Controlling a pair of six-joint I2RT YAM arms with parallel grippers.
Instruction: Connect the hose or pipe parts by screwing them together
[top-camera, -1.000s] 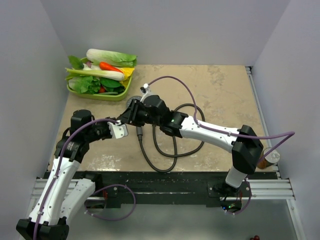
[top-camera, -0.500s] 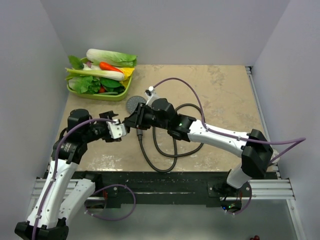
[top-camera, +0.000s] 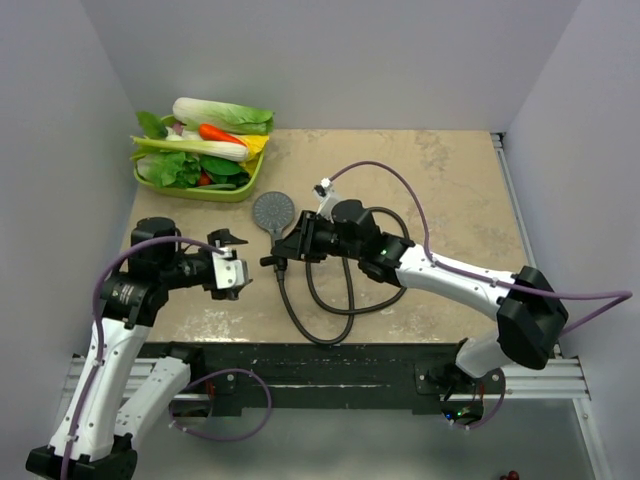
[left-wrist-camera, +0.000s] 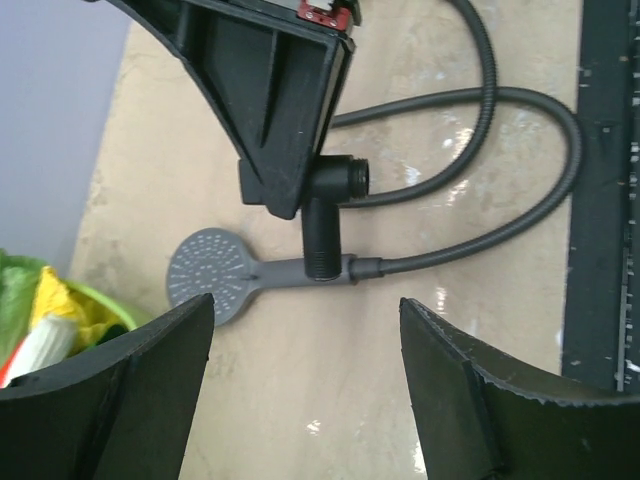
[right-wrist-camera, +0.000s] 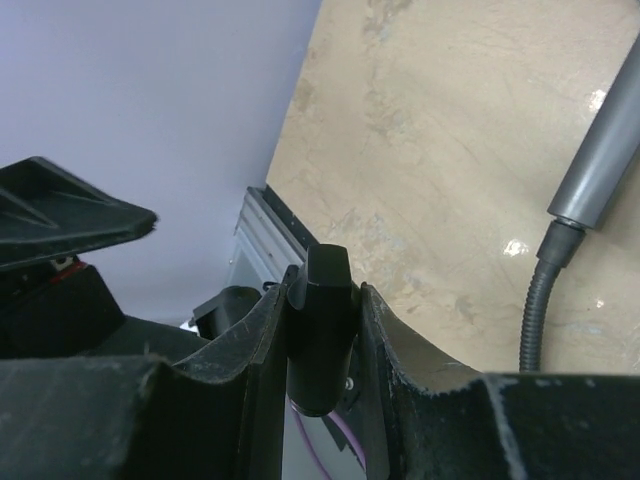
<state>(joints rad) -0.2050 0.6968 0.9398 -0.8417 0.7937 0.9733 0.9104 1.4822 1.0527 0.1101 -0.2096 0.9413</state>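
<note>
Grey head (top-camera: 273, 212) lies flat on the tabletop (top-camera: 450, 180) in the view from above, handle towards me, the hose (top-camera: 322, 338) looping away from its end. My right tool (top-camera: 287, 250) hangs over that handle. My left tool (top-camera: 232, 262) sits near it, touching nothing.

On the left wrist, my left tool (left-wrist-camera: 305, 390) has its jaws spread wide and empty. Beyond them the right tool grips a black elbow (left-wrist-camera: 328, 205), its free end pointing sideways towards my left tool, well above the handle. Nothing pins the head (left-wrist-camera: 210, 275), so I judge any twist would spin it across the tabletop instead of tightening.

On the right wrist, the right tool (right-wrist-camera: 322, 300) is closed on the elbow (right-wrist-camera: 320, 340) by a narrow hold. I expect turning force could pivot it in the jaws and start the thread crooked. The hose (right-wrist-camera: 535, 300) coil may also wind up and drag the handle (right-wrist-camera: 600, 150) off line
</note>
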